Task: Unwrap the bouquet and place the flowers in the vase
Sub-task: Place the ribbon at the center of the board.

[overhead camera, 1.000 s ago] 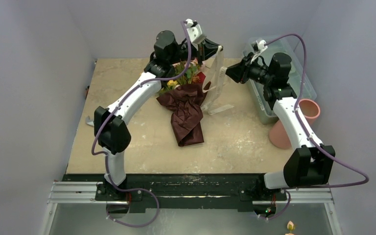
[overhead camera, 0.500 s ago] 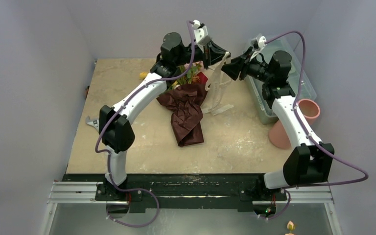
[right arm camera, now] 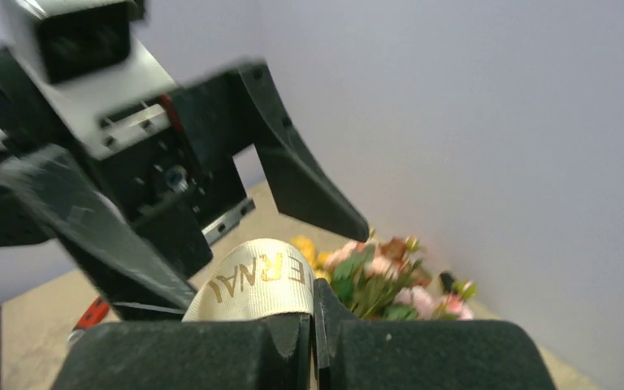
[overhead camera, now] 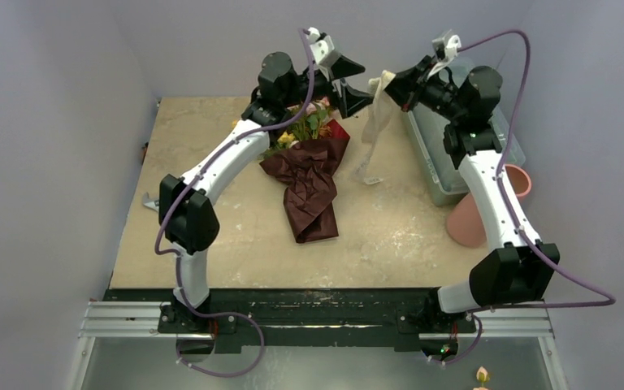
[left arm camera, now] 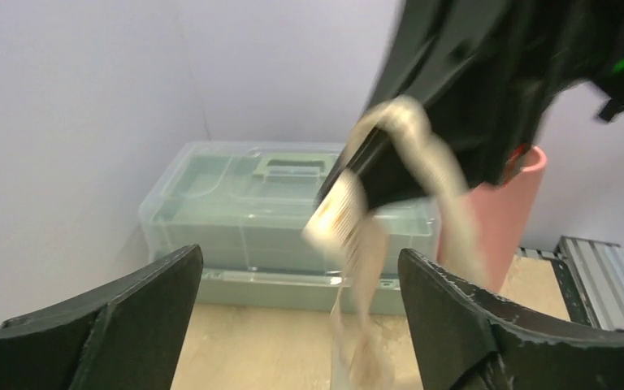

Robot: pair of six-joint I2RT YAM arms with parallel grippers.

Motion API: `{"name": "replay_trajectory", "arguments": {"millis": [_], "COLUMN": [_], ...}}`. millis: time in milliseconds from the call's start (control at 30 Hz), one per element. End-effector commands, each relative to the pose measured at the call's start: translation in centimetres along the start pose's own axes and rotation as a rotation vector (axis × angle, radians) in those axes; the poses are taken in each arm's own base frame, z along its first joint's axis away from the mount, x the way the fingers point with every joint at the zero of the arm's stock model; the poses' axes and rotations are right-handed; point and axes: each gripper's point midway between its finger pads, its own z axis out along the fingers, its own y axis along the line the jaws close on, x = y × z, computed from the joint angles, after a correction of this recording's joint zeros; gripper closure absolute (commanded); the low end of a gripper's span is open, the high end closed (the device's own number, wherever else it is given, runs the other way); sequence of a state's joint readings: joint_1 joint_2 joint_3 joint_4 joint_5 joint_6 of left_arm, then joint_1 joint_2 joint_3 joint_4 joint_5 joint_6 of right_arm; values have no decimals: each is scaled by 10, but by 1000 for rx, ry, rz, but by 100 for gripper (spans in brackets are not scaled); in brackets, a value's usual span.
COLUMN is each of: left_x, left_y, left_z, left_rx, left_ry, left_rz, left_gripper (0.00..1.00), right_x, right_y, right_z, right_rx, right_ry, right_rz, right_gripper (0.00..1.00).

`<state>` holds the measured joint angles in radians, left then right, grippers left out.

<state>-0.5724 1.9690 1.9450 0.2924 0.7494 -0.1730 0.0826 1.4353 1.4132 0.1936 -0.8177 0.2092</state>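
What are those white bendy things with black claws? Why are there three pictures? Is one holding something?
Those are two robot arms, bolted at the near edge of the table. Each ends in a two-finger claw called a gripper. One picture looks down from a camera above and behind the arms. The other two come from little cameras on the wrists, so each sees its own fingers up close. On the table lies a bouquet: flowers in dark red paper. At the right stand a pink vase and a clear box. The right gripper is shut on a cream ribbon, which hangs down to the table beside the bouquet. The left gripper is open and holds nothing.
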Motion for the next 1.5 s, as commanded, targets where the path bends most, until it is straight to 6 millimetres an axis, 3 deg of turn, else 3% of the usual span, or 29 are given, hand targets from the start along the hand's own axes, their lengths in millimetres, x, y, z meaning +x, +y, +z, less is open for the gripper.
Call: {"name": "replay_trajectory", "arguments": {"millis": [0, 133, 300, 667, 833, 1100, 1300, 1467], "left_x": [-40, -30, -6, 37, 50, 76, 102, 118], "left_y": [46, 82, 100, 114, 125, 140, 139, 133], "left_z": [-41, -69, -87, -124, -148, -181, -197, -202], "left_rx": [-194, -321, -407, -528, -597, -679, -692, -686], "left_ry": [-62, -25, 60, 189, 237, 337, 428, 475], "left_rz": [-4, -17, 3, -16, -31, -69, -86, -118], "left_gripper": [5, 0, 0, 0, 0, 0, 0, 0], "right_x": [-73, -101, -115, -80, -62, 51, 148, 207], "right_y": [1, -8, -32, -120, -149, -190, -201, -206], "right_z": [-5, -3, 6, 60, 72, 69, 58, 48], "right_rx": [52, 98, 169, 255, 294, 356, 361, 376], "right_ry": [-132, -165, -161, -107, -72, 172, 379, 520], "right_rz": [-90, -125, -178, -170, -222, -193, -102, -88], "right_gripper": [100, 100, 100, 100, 100, 100, 100, 92]}}
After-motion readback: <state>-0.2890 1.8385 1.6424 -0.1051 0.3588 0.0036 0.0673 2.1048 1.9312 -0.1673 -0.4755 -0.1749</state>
